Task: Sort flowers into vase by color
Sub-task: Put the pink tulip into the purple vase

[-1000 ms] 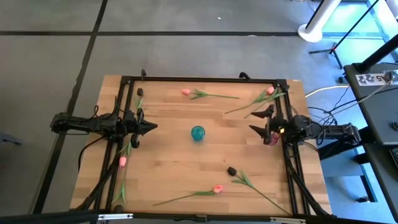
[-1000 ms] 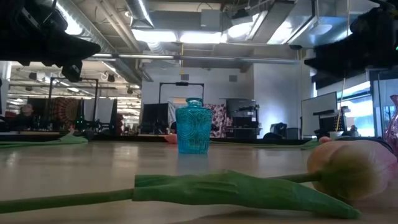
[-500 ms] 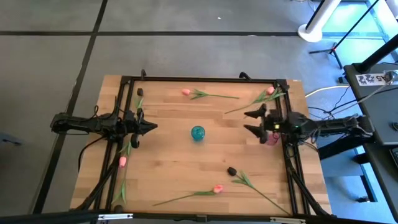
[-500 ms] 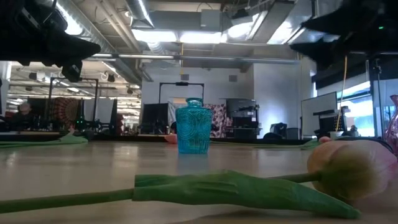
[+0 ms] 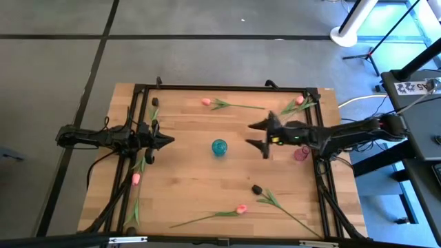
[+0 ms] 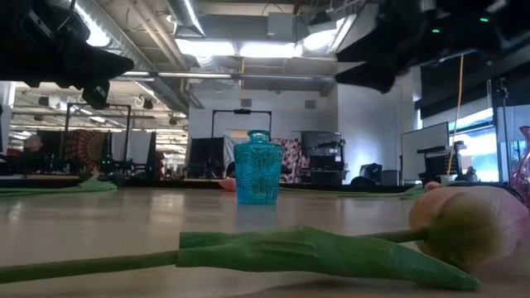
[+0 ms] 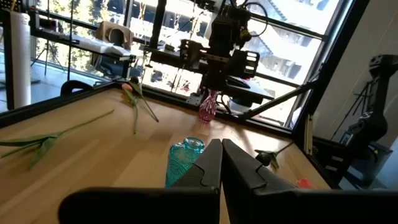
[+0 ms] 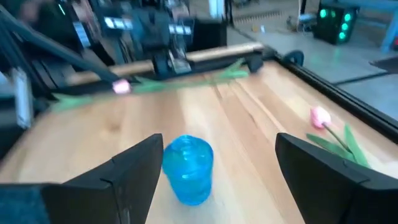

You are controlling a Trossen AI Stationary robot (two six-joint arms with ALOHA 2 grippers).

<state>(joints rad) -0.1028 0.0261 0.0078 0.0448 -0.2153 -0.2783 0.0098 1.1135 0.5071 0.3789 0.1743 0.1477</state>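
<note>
On the left, the left gripper point(image 5: 167, 140) hangs at the left edge of the light wooden tabletop point(image 5: 186, 186), its dark fingers point(image 7: 214, 163) pressed together and empty. It looks parked, so the hazard there is small. The pink-headed tulip with a long green stem point(image 5: 136, 180) lying along the frame rail beside that arm could be awkward to lift, because the stem sits close against the black metal.

In the middle stands the small blue patterned glass vase point(image 5: 219, 147), upright and holding no flower. It looks light and narrow-necked. A sideways knock would probably topple it or send it rolling.

Just right of the vase, the right gripper point(image 5: 258, 136) is stretched out over the tabletop with its fingers point(image 8: 132, 172) spread wide and nothing between them. The right wrist view looks straight at the vase. If the arm drives on low, a finger may strike the vase.

Nearer the right edge stands a small pink glass vase point(image 5: 300, 153), close under the right arm, where a dip of the arm could clip it.

The flowers lie scattered flat: pink-headed tulips along the far edge point(image 5: 207, 102), at the far right corner point(image 5: 299, 100) and near the front point(image 5: 241, 209), and small black-headed ones at the far left point(image 5: 155, 102) and front right point(image 5: 256, 189). Their stems are thin and limp-looking, so a pinch could slip or drag a neighbour along.
</note>
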